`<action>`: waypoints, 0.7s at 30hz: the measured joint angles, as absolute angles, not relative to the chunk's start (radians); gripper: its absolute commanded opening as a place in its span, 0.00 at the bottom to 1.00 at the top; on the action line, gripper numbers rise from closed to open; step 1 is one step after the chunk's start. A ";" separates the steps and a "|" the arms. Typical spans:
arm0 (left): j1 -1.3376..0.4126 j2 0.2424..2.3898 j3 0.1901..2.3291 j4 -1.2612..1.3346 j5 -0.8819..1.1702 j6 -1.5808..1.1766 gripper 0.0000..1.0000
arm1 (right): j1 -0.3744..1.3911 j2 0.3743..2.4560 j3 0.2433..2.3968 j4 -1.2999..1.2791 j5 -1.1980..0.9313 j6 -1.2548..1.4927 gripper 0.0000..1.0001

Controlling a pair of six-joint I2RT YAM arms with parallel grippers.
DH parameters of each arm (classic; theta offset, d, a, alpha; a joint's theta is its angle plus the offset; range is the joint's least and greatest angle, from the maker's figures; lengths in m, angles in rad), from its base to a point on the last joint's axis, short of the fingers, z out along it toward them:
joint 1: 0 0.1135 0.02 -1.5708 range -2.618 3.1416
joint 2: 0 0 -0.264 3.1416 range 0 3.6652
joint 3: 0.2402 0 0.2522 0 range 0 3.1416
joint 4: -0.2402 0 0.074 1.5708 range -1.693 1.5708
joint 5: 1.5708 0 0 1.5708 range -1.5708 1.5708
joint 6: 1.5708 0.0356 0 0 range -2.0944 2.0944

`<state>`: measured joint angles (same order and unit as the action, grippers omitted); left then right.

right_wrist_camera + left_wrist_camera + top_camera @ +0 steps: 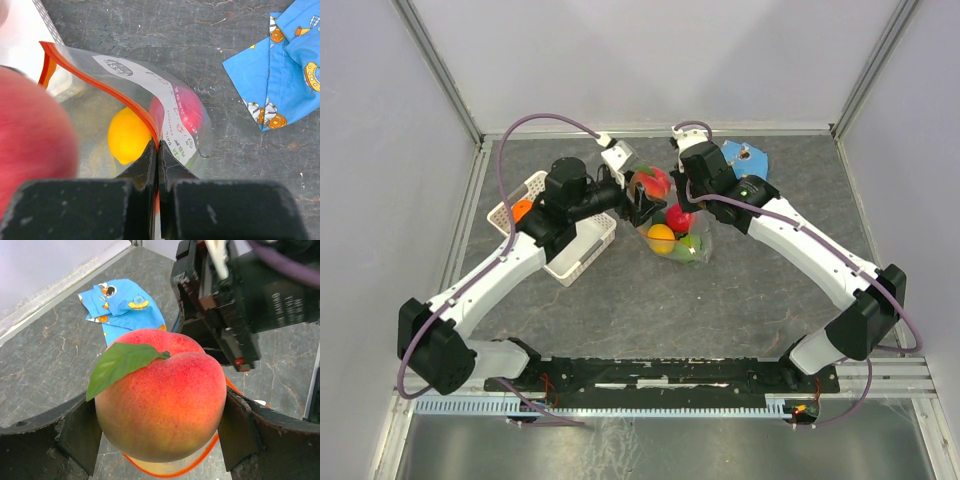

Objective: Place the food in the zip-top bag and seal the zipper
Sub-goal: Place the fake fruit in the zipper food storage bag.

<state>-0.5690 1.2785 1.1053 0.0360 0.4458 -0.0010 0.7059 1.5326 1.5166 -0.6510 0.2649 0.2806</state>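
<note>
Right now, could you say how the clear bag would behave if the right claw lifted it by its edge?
The zip-top bag looks thin and floppy: its zipper bows open where the right claw pinches it, so it would probably sag. The yellow fruit and red fruit inside should weigh it down and may roll together.

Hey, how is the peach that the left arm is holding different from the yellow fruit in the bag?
The peach is red-orange with a green leaf; the yellow fruit is plain yellow, with no leaf showing. The peach is gripped in the left claw, outside the zip-top bag; the yellow fruit lies inside the bag, and no claw holds it. Both are rounded fruits.
</note>
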 measured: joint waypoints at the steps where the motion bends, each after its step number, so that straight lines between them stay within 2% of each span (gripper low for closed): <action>1: -0.574 1.293 1.105 0.044 0.443 0.005 0.54 | 0.706 1.531 1.517 -0.651 0.265 0.283 0.02; 10: -0.603 1.396 1.105 0.006 0.375 0.058 0.60 | 0.706 1.517 1.517 -0.651 0.263 0.284 0.03; 21: -0.631 1.411 1.105 -0.080 0.286 0.118 0.72 | 0.706 1.517 1.517 -0.651 0.263 0.284 0.03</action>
